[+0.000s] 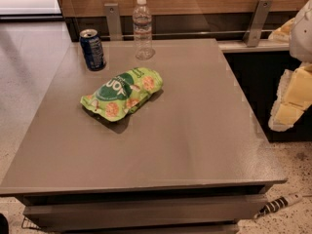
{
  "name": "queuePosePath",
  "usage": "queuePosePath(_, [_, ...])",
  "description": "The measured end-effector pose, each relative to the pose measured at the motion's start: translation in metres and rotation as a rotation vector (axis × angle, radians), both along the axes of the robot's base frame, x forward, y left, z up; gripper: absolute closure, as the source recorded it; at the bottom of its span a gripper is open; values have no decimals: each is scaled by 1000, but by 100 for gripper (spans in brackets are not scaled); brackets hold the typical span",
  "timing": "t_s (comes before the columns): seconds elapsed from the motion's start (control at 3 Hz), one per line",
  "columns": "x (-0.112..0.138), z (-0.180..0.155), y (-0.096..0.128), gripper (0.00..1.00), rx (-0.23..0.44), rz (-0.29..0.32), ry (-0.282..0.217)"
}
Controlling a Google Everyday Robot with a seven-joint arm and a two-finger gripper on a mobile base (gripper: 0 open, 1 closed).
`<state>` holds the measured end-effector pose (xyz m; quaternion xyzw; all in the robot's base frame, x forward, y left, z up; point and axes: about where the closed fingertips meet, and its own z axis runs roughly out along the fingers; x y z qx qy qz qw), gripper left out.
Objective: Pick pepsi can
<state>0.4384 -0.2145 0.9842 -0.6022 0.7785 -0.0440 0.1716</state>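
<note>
Grey tabletop (195, 145) as I see it from my remote station, read left to right. The dark blue pepsi can (92, 50) stands upright near the far-left corner, silver top up. It is well apart from my gripper, with the whole width of the table between them, and nothing touches it. The green snack bag (124, 92) lies flat on the table, nearer to the gripper than the can and just in front of it. The clear water bottle (142, 28) stands upright at the back edge, beside the can and also well apart from the gripper. My gripper (291, 99), pale yellow and white, hangs off the table's right edge, over the floor. It is spread wide open. It holds nothing I can see.
</note>
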Motion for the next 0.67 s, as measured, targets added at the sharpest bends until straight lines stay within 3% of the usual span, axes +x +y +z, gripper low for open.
queuePosePath(0.33, [0, 0, 0, 0, 0, 0, 0])
queuePosePath(0.67, [8, 0, 6, 0, 48, -18, -34])
